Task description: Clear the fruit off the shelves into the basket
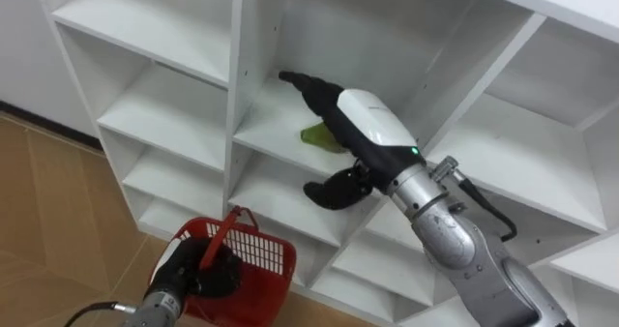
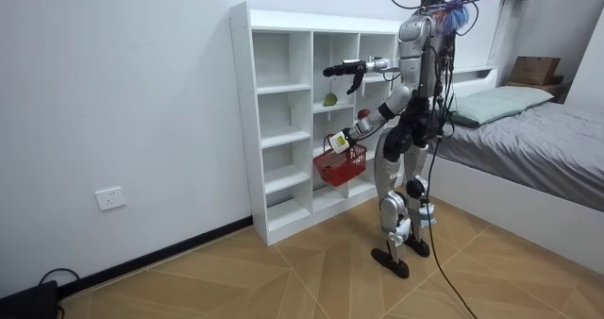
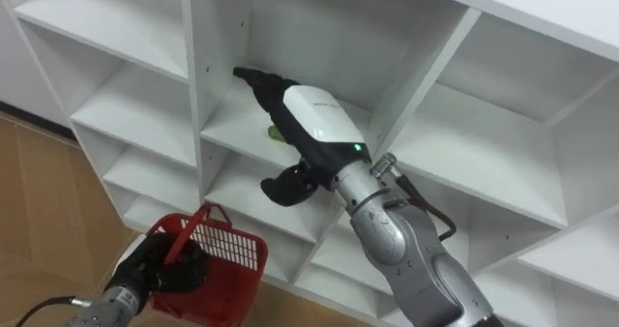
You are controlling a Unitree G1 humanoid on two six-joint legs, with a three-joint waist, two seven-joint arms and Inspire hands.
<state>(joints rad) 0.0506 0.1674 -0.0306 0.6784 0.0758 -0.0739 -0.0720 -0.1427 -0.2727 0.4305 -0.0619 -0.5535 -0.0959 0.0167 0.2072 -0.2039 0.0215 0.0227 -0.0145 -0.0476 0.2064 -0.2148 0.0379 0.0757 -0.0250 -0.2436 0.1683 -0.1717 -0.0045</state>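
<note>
Right hand point(image 1: 360, 122) was in the closet's point(image 1: 242, 85) middle-column cell, fingers straight, thumb hanging past the shelf edge, gripping nothing. Fruit point(image 1: 317, 136) lay on that cell's shelf under the hand; couldn't tell if they touched. Left hand point(image 1: 205, 274) was curled round the basket point(image 1: 259, 254) handle before the closet's lower cells. Room view showed the fruit clear of the cell walls.

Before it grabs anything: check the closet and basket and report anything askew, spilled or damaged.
Nothing stands out. The white closet's shelves look straight and intact. One green fruit lies on its shelf, close by the open right hand. The left hand grips the red basket by its handle; no spill shows.
</note>
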